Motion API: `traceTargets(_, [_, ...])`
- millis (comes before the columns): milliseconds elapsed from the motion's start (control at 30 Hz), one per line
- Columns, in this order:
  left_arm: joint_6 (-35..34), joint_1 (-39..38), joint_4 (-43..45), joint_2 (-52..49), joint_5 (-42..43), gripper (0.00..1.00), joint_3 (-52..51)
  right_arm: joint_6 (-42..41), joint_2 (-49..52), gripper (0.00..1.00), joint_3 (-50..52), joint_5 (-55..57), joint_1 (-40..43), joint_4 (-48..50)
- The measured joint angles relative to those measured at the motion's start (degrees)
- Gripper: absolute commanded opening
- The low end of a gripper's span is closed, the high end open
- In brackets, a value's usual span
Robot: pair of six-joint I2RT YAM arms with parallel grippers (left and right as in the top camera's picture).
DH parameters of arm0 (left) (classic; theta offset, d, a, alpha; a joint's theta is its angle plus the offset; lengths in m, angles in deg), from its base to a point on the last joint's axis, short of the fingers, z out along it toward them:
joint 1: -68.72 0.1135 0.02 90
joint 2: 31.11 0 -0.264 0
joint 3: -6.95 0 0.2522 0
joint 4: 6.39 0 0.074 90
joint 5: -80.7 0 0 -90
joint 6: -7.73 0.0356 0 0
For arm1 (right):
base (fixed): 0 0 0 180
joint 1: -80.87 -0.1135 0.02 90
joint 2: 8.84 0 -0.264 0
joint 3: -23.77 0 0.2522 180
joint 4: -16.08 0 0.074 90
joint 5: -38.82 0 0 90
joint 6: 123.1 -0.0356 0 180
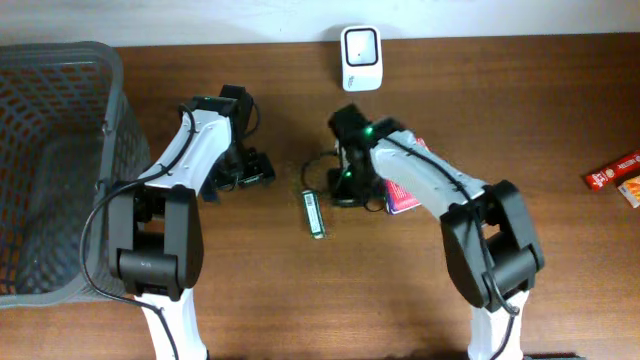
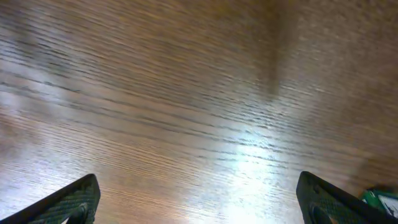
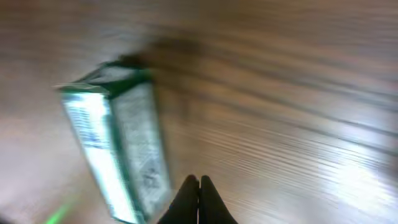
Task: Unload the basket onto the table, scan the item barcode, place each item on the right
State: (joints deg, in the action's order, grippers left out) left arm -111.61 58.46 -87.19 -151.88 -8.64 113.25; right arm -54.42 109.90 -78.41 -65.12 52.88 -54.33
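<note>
The item is a narrow green box [image 1: 314, 213] lying flat on the wooden table between the two arms. In the right wrist view the green box [image 3: 118, 149] is blurred and lies just left of my right gripper [image 3: 199, 198], whose fingers are pressed together with nothing between them. My right gripper [image 1: 345, 190] hovers just right of the box's far end. The white scanner [image 1: 360, 58] stands at the table's back edge. My left gripper [image 1: 250, 170] is left of the box; it [image 2: 199, 205] is wide open over bare wood, and a corner of the green box [image 2: 380, 200] shows at the lower right.
A grey mesh basket [image 1: 60, 170] fills the left side. A red packet [image 1: 405, 200] lies partly under the right arm. Another red snack pack [image 1: 612, 172] lies at the right edge.
</note>
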Motion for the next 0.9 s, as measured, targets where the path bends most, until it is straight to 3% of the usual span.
traceTargets(100, [1.33, -0.11, 0.00, 0.00, 3.50, 0.99, 0.00, 1.92, -1.14, 0.04, -2.78, 6.67, 0.31, -4.09])
traceTargets(133, [2.10, -0.11, 0.00, 0.00, 4.94, 0.91, 0.00, 2.29, -1.16, 0.04, -2.78, 5.99, 0.42, -4.00])
traceTargets(200, [6.43, -0.61, -0.04, 0.00, 11.69, 0.58, 0.00, 3.76, -1.16, 0.04, -2.82, 1.70, 0.96, -3.54])
traceTargets(333, [8.46, -5.84, 4.39, -0.28, 16.55, 0.09, -4.59, 4.63, -1.16, 0.04, -2.84, -1.86, 6.05, -4.24])
traceTargets(433, [8.55, -7.13, 8.46, -0.87, 20.24, 0.05, -8.35, 8.35, -1.16, 0.04, -2.89, -7.17, 14.21, -7.21])
traceTargets(667, [4.26, -11.43, 15.43, -0.87, 23.56, 0.00, -8.98, 10.69, -1.16, 0.06, -2.89, -9.38, 15.08, -7.48])
traceTargets(867, [8.26, -13.03, 22.80, -0.85, 39.01, 0.00, -8.83, 11.28, -1.16, 0.10, -2.89, -9.31, 15.08, -7.43])
traceTargets(900, [9.75, -13.05, 22.38, -0.85, 40.54, 0.00, -8.28, 11.32, -1.16, 0.17, -2.89, -9.09, 15.08, -7.45])
